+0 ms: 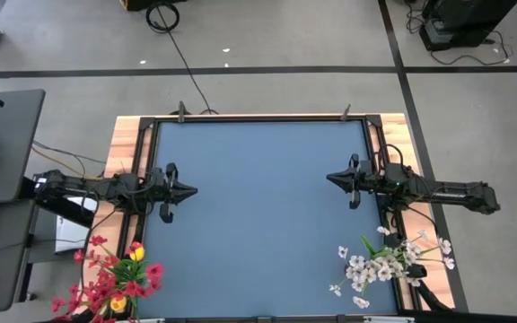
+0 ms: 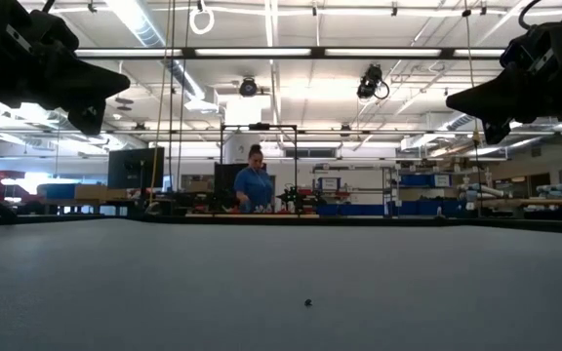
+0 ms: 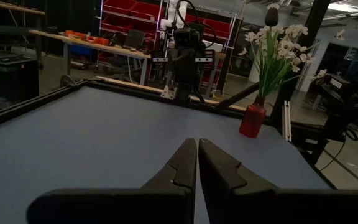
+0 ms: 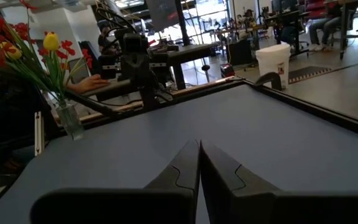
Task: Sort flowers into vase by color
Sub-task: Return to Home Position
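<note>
Black fingers of the left gripper (image 1: 189, 190) are pressed together into one sharp tip, and nothing is between them. This gripper hangs over the left side of the blue table mat (image 1: 258, 215) and points toward the middle. Across from it, the right gripper (image 1: 332, 179) is pressed closed in the same way and holds nothing. It hangs over the right side of the mat and points back at the left one. The two tips are well apart, with only bare mat between them.

Out past the left arm, at the table corner on its side, stands a clear vase (image 4: 72, 124). Red flowers (image 1: 106, 283) and yellow tulips (image 1: 136, 254) stand in it together on green stems. One tulip sits high in the bunch and one sits lower down among the red blossoms.

Out past the right arm, at the other corner on the same edge of the table, stands a red vase (image 3: 252, 119). White flowers (image 1: 389, 260) fill it, and their small blossoms spread wide over the table's edge.

Low down on the mat lies one tiny dark speck (image 2: 307, 302).

Far behind the table, a person (image 2: 255, 185) in a blue top stands at a bench. Behind the clear vase, a hand (image 4: 92, 81) seems to rest on a desk, though it is hard to be sure.
</note>
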